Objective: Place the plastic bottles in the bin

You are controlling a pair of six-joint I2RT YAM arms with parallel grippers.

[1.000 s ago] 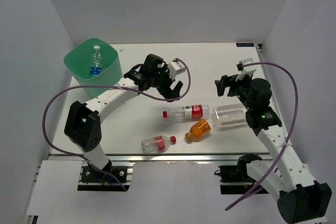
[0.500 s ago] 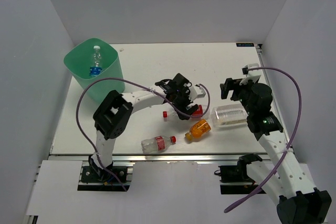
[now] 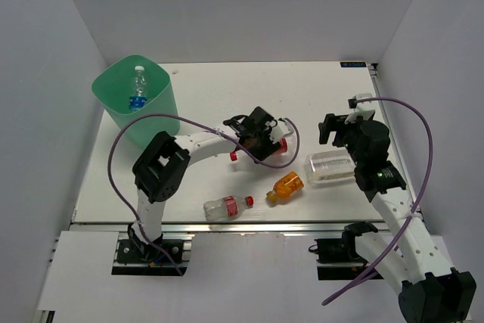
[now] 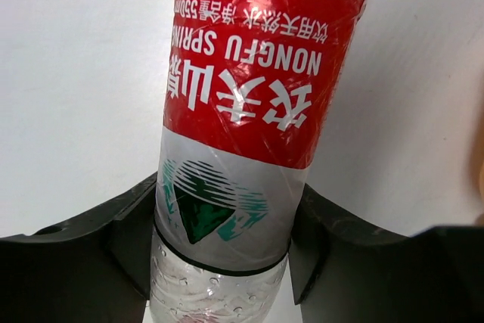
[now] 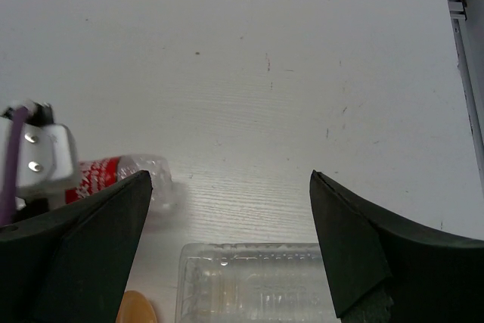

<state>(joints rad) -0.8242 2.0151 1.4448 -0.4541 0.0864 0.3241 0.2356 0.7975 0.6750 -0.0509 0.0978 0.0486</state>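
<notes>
My left gripper [image 3: 261, 144] is shut on a clear bottle with a red label [image 4: 249, 96] at the table's middle. Its fingers [image 4: 128, 228] press both sides of the bottle just below the label, and the red cap end [image 3: 235, 156] sticks out to the left. My right gripper [image 5: 231, 175] stands open above the far edge of the wide, label-free bottle [image 5: 257, 281], touching nothing. An orange-filled bottle [image 3: 287, 185] and a second red-labelled bottle [image 3: 227, 206] lie near the front. The mint-green bin [image 3: 147, 125] at the back left holds a blue-labelled bottle [image 3: 138, 90].
White walls close in the table on the left, back and right. A metal rail [image 3: 227, 226] runs along the front edge. My left arm's purple cable [image 3: 151, 119] loops over the table between the bin and the held bottle.
My left arm came down onto the red-labelled bottle and its jaws closed on it, shifting it slightly back and left. My right gripper barely moved.
</notes>
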